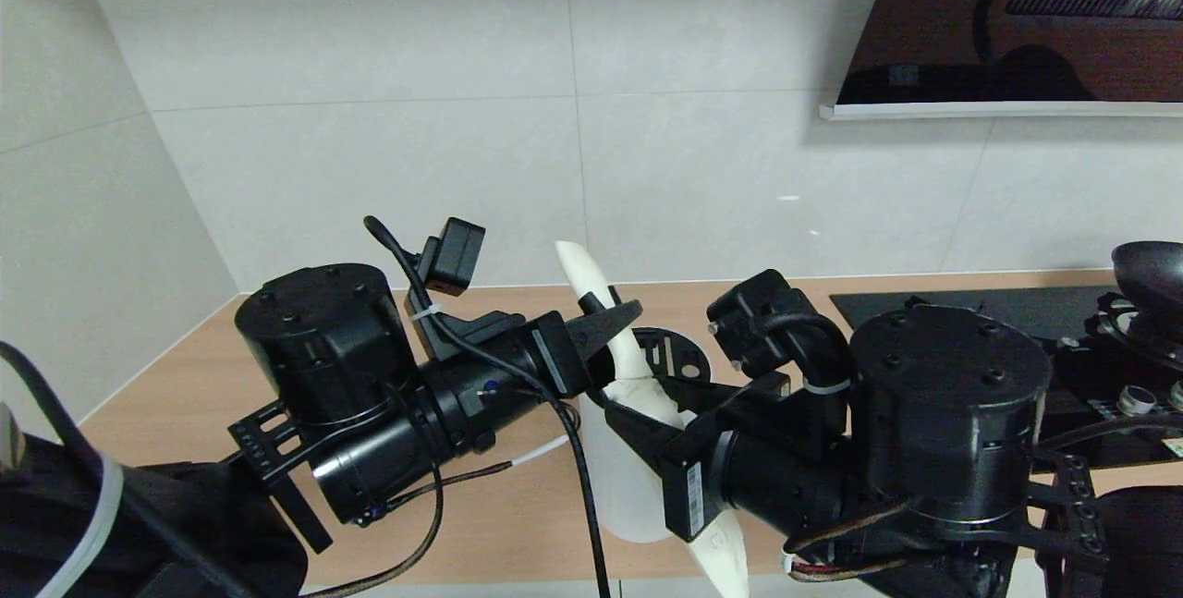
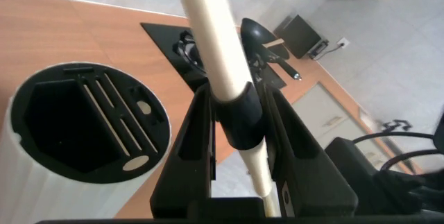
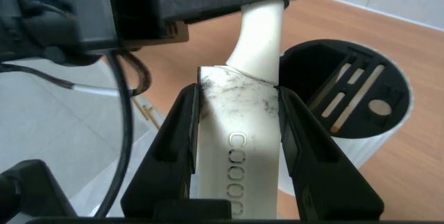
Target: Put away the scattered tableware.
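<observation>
Gripping one cream plastic knife (image 1: 582, 279) from both sides. The left tool (image 1: 615, 325) is closed around the smooth round handle. The right tool (image 1: 647, 413) is clamped on the wider flat section, which is scuffed with dark marks and carries embossed lettering. The knife is tilted and held in the air over the wood-grain tabletop (image 1: 518, 533), next to a white cylindrical holder (image 1: 628, 496). The holder stands upright on the tabletop. It has a black top insert cut with long narrow slots and small round holes. A flat black cooktop (image 1: 998, 302) is set into the tabletop further right. Pale matte tiles cover the wall behind.
</observation>
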